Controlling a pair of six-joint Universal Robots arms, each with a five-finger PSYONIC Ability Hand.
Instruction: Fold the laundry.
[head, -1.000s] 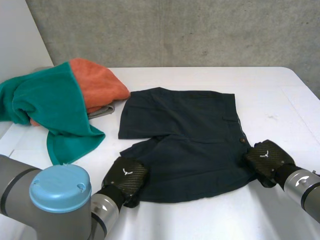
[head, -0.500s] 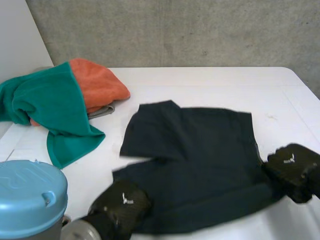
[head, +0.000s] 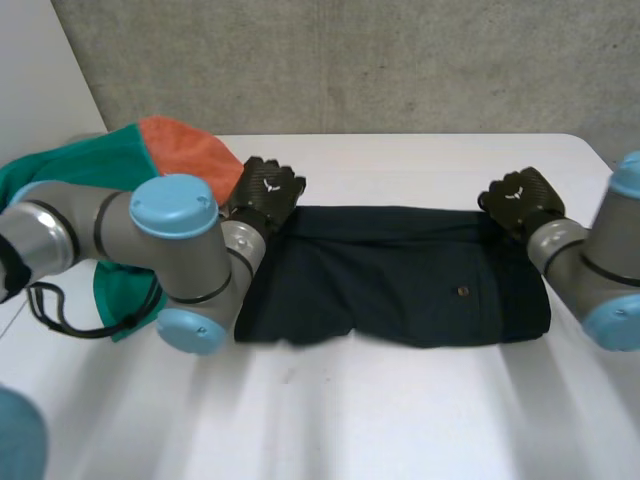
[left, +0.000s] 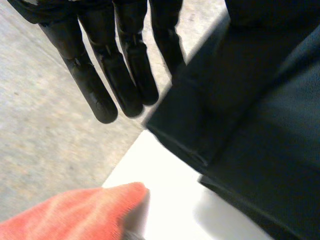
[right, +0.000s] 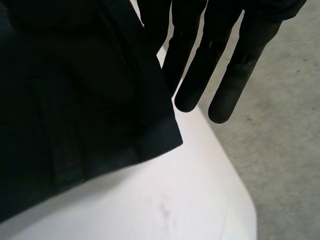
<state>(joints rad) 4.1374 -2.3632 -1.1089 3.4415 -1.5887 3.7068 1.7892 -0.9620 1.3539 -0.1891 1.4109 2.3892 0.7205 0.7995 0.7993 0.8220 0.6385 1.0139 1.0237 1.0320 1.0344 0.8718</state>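
You've got a white table (head: 400, 430) with dark shorts (head: 400, 275) mid-table, folded over into a wide flat band. At the table's left side a teal towel (head: 70, 175) is heaped with an orange towel (head: 185, 150), near the shorts' left end. The left hand (head: 265, 195) sits at the shorts' far left corner and the right hand (head: 520, 200) at the far right corner. Left wrist view: fingers (left: 125, 70) straight, the shorts' corner just beside them, gripped by the hand. Right wrist view: same story, fingers (right: 200, 70) straight, the cloth corner right alongside, hand still gripping it.
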